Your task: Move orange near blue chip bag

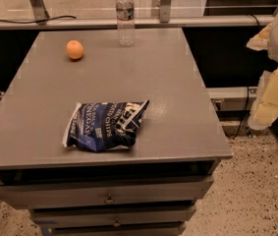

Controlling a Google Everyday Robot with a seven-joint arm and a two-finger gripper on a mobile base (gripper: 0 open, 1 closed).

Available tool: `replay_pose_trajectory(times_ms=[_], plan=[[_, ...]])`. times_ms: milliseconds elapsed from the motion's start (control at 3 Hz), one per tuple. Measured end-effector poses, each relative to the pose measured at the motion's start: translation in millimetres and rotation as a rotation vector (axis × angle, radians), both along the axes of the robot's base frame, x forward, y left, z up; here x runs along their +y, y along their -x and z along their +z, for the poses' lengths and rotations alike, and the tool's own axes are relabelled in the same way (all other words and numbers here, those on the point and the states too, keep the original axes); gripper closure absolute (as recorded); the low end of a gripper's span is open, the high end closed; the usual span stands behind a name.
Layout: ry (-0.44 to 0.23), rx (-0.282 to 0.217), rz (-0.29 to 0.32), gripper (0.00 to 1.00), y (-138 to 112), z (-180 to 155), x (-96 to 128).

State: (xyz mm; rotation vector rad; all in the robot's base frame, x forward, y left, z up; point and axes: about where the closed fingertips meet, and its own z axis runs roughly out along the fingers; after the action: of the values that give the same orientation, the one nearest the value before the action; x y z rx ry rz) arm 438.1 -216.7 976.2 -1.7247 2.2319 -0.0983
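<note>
The orange (74,49) sits on the grey table (178,82) at the far left, small and round. The blue chip bag (105,125) lies flat near the table's front edge, dark navy with white lettering. The two are well apart, the orange behind and to the left of the bag. My gripper (276,90) shows as a white and pale yellow shape at the right edge of the view. It is off the table's right side, far from both the orange and the bag, and holds nothing that I can see.
A clear plastic water bottle (125,16) stands upright at the table's far edge, right of the orange. The table has drawers (109,198) below its front edge. A rail (128,22) and a black cable (25,19) run behind the table.
</note>
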Motion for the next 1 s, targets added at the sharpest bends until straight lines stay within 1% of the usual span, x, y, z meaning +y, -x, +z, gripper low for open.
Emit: replay_pose_trajectory(times_ms=[333, 667, 1000], plan=[[0.000, 0.000, 0.000, 0.00, 0, 0, 0], [-0.091, -0.033, -0.005, 0.00, -25, -2, 7], [-0.216, -0.085, 0.028, 0.00, -73, -4, 37]])
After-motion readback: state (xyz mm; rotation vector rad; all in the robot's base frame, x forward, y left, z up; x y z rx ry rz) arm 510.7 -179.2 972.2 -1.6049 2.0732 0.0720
